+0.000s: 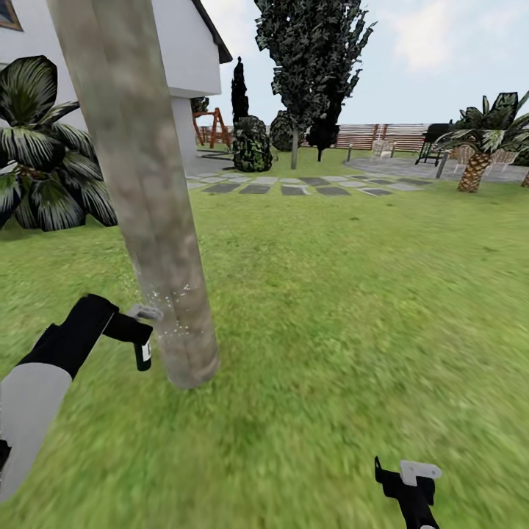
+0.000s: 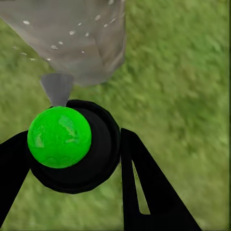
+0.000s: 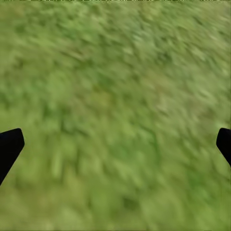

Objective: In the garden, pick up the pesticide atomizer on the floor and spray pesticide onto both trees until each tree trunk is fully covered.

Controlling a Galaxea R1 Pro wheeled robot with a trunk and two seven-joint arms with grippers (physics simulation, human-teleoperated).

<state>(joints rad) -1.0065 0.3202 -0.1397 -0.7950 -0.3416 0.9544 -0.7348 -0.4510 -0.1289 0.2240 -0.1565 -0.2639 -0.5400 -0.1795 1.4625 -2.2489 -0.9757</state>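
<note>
The left arm reaches forward and low from the head view's left edge, its black forearm angled toward the base of the near tree trunk (image 1: 143, 191). The left gripper (image 1: 139, 334) is closed around the pesticide atomizer (image 1: 142, 354), a small dark bottle hanging just beside the trunk. From the left wrist, the atomizer (image 2: 77, 147) sits between the black fingers (image 2: 144, 187), a bright green dome on its top, its grey nozzle pointing at the trunk (image 2: 77, 38). White specks dot the lower trunk. The right gripper (image 1: 408, 481) hangs low over the grass (image 1: 353, 308), its fingers (image 3: 9, 147) spread wide, holding nothing. A second tree (image 1: 312, 66) stands well apart, beyond the stepping stones (image 1: 294, 185).
</note>
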